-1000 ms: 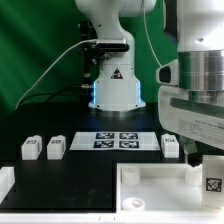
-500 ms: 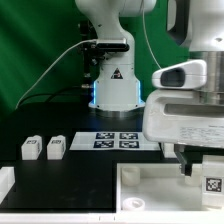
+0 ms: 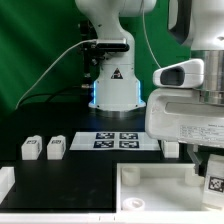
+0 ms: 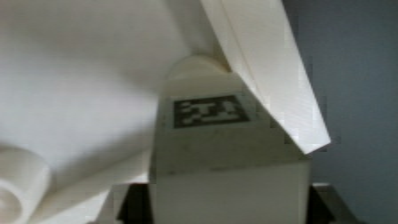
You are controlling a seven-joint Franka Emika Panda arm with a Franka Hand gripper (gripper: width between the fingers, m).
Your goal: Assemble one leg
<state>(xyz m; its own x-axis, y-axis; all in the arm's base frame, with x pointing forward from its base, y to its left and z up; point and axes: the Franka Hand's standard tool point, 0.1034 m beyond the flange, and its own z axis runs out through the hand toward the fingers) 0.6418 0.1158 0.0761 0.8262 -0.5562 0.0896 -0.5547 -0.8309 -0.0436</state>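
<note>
My gripper [image 3: 206, 170] is low at the exterior view's right, over the right end of the large white panel [image 3: 150, 188]. In the wrist view the gripper [image 4: 226, 206] is shut on a leg [image 4: 222, 150], a white block with a black-and-white tag facing the camera, filling the gap between the dark fingers [image 4: 132, 202]. That leg's tag shows at the exterior view's right edge [image 3: 213, 183]. Two more legs [image 3: 30, 148] [image 3: 56, 147] stand side by side at the left. Another leg [image 3: 171, 148] is partly hidden behind my hand.
The marker board [image 3: 118, 140] lies in front of the arm's base [image 3: 112, 85]. A white block [image 3: 5, 182] sits at the front left edge. In the wrist view the panel's surface [image 4: 80, 85] and a round socket [image 4: 18, 185] lie beside the held leg.
My hand moved slightly to the exterior view's left, now hiding part of the leg by the marker board, then shifted slightly right. The tagged leg at the right edge turned and shifted slightly right.
</note>
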